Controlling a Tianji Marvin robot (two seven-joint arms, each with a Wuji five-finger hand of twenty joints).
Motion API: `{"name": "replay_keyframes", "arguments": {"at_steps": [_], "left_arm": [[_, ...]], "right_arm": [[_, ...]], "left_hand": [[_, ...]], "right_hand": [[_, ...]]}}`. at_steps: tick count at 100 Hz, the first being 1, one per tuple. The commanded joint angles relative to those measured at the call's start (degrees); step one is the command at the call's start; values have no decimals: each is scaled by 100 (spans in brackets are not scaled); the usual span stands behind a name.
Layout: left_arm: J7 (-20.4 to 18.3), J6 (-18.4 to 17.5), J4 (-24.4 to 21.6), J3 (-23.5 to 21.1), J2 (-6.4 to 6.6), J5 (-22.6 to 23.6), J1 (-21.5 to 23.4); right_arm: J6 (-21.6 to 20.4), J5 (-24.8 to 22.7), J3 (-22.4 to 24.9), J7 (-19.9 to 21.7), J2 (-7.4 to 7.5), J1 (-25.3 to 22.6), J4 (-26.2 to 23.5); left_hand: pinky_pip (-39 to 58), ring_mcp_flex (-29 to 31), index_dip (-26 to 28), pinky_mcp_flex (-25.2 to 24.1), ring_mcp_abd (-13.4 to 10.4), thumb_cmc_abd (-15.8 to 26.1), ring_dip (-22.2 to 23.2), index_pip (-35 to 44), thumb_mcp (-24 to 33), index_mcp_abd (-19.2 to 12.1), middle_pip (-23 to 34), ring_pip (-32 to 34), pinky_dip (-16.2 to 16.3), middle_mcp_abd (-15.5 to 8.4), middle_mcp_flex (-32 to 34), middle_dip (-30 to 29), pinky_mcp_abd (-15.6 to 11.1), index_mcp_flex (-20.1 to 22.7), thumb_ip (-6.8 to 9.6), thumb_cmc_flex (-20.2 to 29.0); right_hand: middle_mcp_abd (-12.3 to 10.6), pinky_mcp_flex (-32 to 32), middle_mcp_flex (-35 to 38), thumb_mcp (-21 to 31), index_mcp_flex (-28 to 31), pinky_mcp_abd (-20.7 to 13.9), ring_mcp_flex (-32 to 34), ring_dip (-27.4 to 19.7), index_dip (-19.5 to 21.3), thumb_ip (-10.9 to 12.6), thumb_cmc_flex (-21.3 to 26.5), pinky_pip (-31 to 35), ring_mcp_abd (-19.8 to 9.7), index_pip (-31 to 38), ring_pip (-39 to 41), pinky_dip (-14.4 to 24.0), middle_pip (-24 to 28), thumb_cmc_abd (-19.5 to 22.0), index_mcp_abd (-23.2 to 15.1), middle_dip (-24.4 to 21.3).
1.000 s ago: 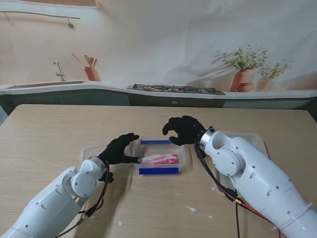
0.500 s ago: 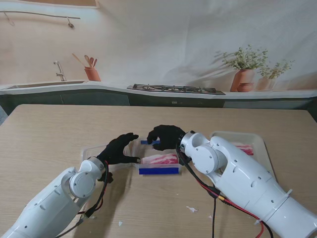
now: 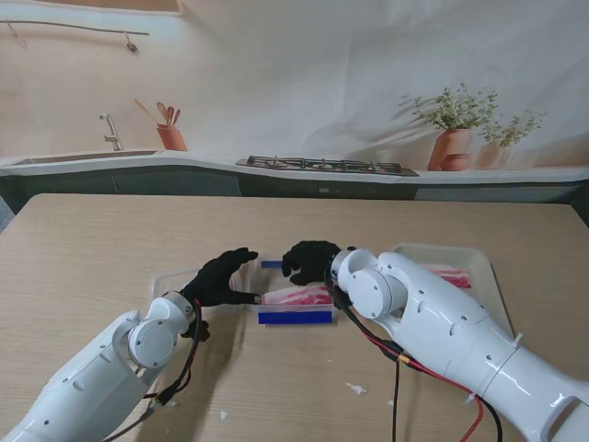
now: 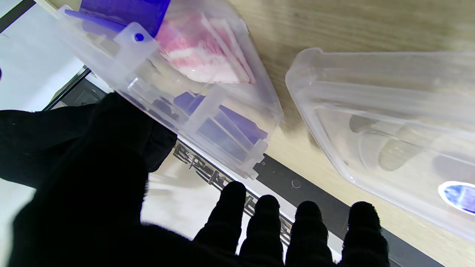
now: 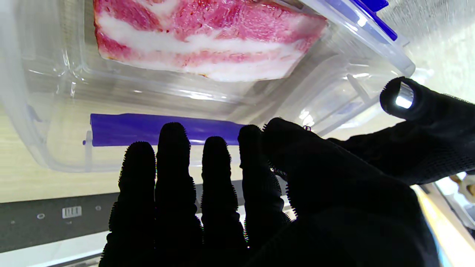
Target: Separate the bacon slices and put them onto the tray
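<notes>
The bacon slices (image 3: pixel 297 296) lie stacked in a clear container (image 3: pixel 336 293) with blue clips at the middle of the desk (image 3: pixel 92 239). The left robot hand (image 3: pixel 221 278) rests at the container's left end, fingers spread and holding nothing, its thumb tip touching the wall. The right robot hand (image 3: pixel 310 261) hovers over the container's far edge, fingers curled and about half open, gripping nothing. A clear lid (image 4: pixel 389 122) lies just left of the container. The tray (image 3: pixel 492 285) sits to the right, largely hidden behind the right arm, with one slice (image 3: pixel 454 275) on it.
</notes>
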Motion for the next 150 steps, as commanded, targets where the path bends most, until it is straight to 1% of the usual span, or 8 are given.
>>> {"name": "replay_keyframes", "arguments": {"at_steps": [1, 49, 62, 87, 118, 133, 142, 150], "left_arm": [[-86, -8, -50, -13, -5, -4, 23], [-88, 1, -67, -30, -6, -20, 45], [-87, 0, -68, -29, -6, -23, 48], [-84, 0, -66, -35, -6, -23, 51], [-83, 9, -66, -33, -8, -27, 49], [-77, 8, -60, -31, -10, -28, 44], [-74, 19, -62, -34, -13, -35, 47], [-82, 29, -67, -33, -11, -38, 49]], "right_arm": [[42, 34, -80, 82, -76, 63, 73], [256, 51, -672, 125, -178, 388, 392], [201, -108, -909, 108, -190, 529, 527], [260, -23, -1085, 138, -242, 607, 635], [408, 113, -1055, 372, -189, 580, 465], [439, 139, -1041, 454, -161, 573, 400], [430, 120, -972, 461, -136, 525, 316], [429, 91, -929, 495, -108, 499, 238]], "left_hand": [[-247, -149, -1, -35, -164, -148, 99, -56, 74, 31, 57, -32, 18, -167, 14, -66, 52, 31, 169, -126], [-247, -149, -2, -40, -164, -125, 98, -63, 74, 35, 56, -33, 14, -172, 16, -66, 50, 41, 175, -119], [-247, -150, -2, -44, -161, -115, 98, -65, 72, 27, 55, -32, 14, -172, 16, -67, 51, 41, 177, -113], [-246, -149, -1, -44, -165, -114, 99, -63, 62, 32, 56, -32, 15, -173, 17, -68, 48, 43, 178, -113], [-247, -148, -2, -49, -162, -106, 98, -66, 56, 31, 56, -32, 14, -175, 16, -67, 45, 44, 179, -115], [-248, -151, -3, -53, -152, -100, 99, -68, 57, 38, 54, -32, 14, -165, 14, -67, 45, 42, 179, -112], [-248, -149, -2, -54, -155, -102, 98, -67, 58, 30, 54, -32, 14, -174, 16, -67, 44, 44, 179, -110], [-248, -151, -1, -54, -150, -97, 99, -65, 58, 34, 56, -32, 14, -175, 16, -66, 45, 50, 177, -119]], "right_hand": [[56, -81, -15, 34, 2, -26, -145, 59, -21, 66, 100, 186, 113, -27, 119, 4, 182, 70, 43, 56], [79, -259, -138, 176, -59, -57, -340, 93, -99, 60, 201, 156, 101, -58, 164, 58, 264, 73, 68, 90], [90, -423, -373, 339, -109, -102, -557, 89, -24, 388, -32, 77, 75, -397, 138, 94, 293, 99, 144, 88], [137, -682, -595, 116, -255, -114, -839, 69, 34, 354, -369, -28, 110, -561, 70, 120, 232, 157, 260, 54], [208, -815, -366, -174, 118, -65, -898, 87, 240, 410, -386, -98, 163, -457, 131, 223, 464, 360, 245, 132], [186, -855, -310, -308, 242, -54, -926, 89, 326, 139, -222, -145, 176, -183, 149, 288, 618, 272, 141, 234], [160, -874, -284, -390, 220, -39, -920, 88, 91, -14, -112, -185, 169, 521, 157, 343, 644, 193, 105, 380], [143, -889, -238, -427, 386, -35, -916, 87, 192, -78, -40, -201, 175, 900, 156, 346, 672, 107, 103, 414]]}}
